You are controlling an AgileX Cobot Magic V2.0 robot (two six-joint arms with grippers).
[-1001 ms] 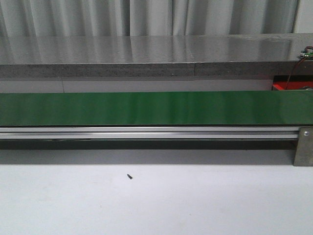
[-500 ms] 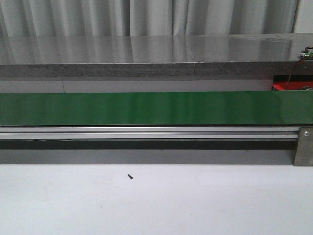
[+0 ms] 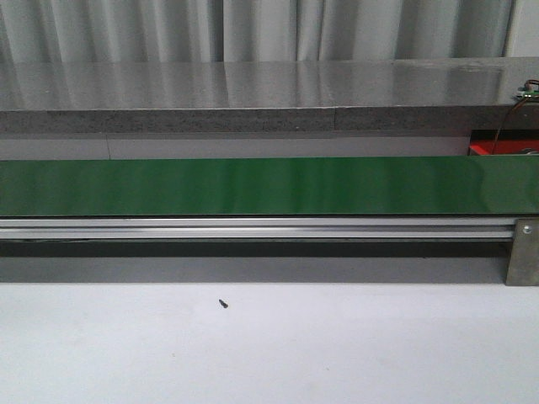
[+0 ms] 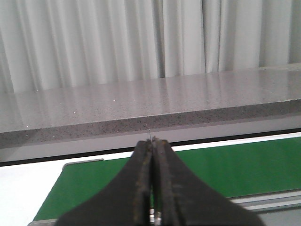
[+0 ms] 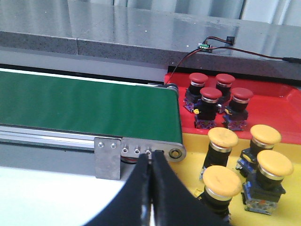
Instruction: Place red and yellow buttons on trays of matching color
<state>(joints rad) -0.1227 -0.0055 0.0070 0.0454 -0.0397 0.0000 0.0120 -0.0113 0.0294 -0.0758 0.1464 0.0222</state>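
Observation:
In the right wrist view, several red buttons [image 5: 211,94] stand on the red tray [image 5: 277,110], and several yellow buttons [image 5: 223,137] stand on the yellow tray [image 5: 194,169] beside the belt's end. My right gripper [image 5: 151,157] is shut and empty, hanging near the conveyor's end bracket, short of the yellow tray. My left gripper [image 4: 152,142] is shut with nothing in it, held above the other end of the green conveyor belt [image 4: 207,165]. The front view shows the belt [image 3: 253,185] bare, with a corner of the red tray [image 3: 497,149] at far right and neither gripper.
A grey stone ledge [image 3: 253,97] runs behind the belt, with curtains beyond. An aluminium rail [image 3: 253,227] and end bracket [image 3: 524,252] front the conveyor. A small circuit board with wires [image 5: 206,44] lies on the ledge. A dark speck [image 3: 223,303] sits on the white table.

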